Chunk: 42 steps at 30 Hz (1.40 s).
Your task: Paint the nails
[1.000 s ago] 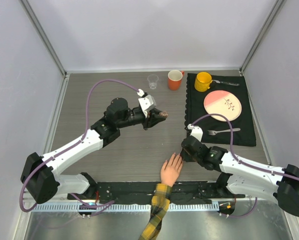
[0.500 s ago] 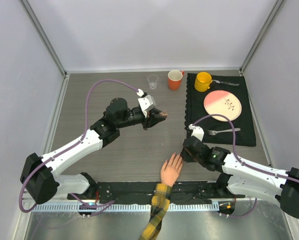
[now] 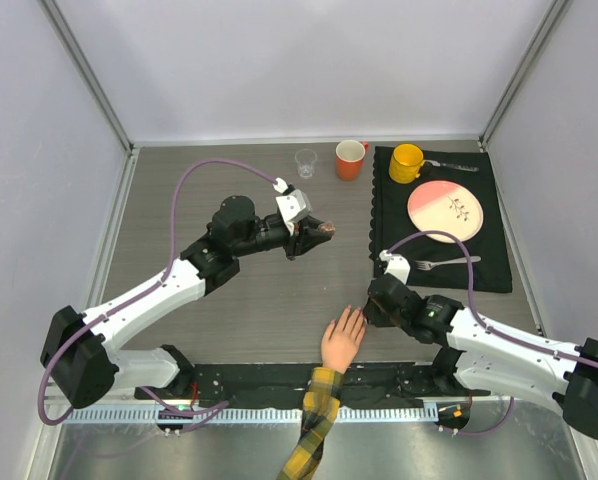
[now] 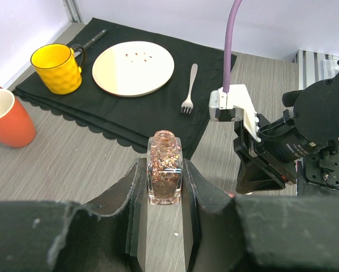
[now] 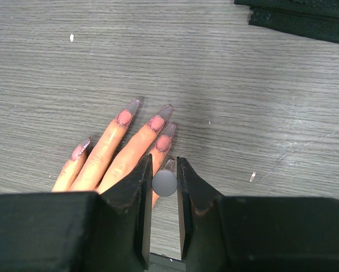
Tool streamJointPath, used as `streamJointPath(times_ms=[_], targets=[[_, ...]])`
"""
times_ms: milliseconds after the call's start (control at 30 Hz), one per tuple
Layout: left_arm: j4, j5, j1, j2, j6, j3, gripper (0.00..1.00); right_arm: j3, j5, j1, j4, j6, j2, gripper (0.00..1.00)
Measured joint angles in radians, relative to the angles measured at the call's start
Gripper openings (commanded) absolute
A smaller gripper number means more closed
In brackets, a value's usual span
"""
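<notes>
The peach fake hand [image 3: 341, 340] with a yellow-and-black plaid sleeve [image 3: 314, 425] lies palm down at the near edge. In the right wrist view its fingers [image 5: 115, 156] end in long nails [image 5: 156, 123] with pinkish colour. My right gripper [image 5: 164, 170] is shut on a round grey polish cap [image 5: 165, 183], held just over the nearest fingertip; the brush below it is hidden. It is hidden in the top view [image 3: 371, 310]. My left gripper [image 4: 165, 187] is shut on a clear bottle of coppery glitter polish [image 4: 165, 167], held above mid-table [image 3: 324, 230].
A black mat [image 3: 489, 275] at the back right carries a yellow mug [image 3: 406, 162], a pink plate [image 3: 443, 210], a fork [image 3: 444, 263] and another utensil [image 3: 454, 165]. An orange mug [image 3: 350, 159] and a small clear cup [image 3: 305, 162] stand left of it.
My right gripper has barely moved and is still over the hand's fingertips. The left arm and its bottle have not moved.
</notes>
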Motion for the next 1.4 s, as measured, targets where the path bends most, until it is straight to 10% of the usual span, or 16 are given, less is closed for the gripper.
streamJointPath(times_ms=[1400], targets=[[-0.001,0.0,0.0,-0.011,0.003,0.0,0.0,0.002,0.042,-0.012,0.047,-0.013,0.072,0.01]])
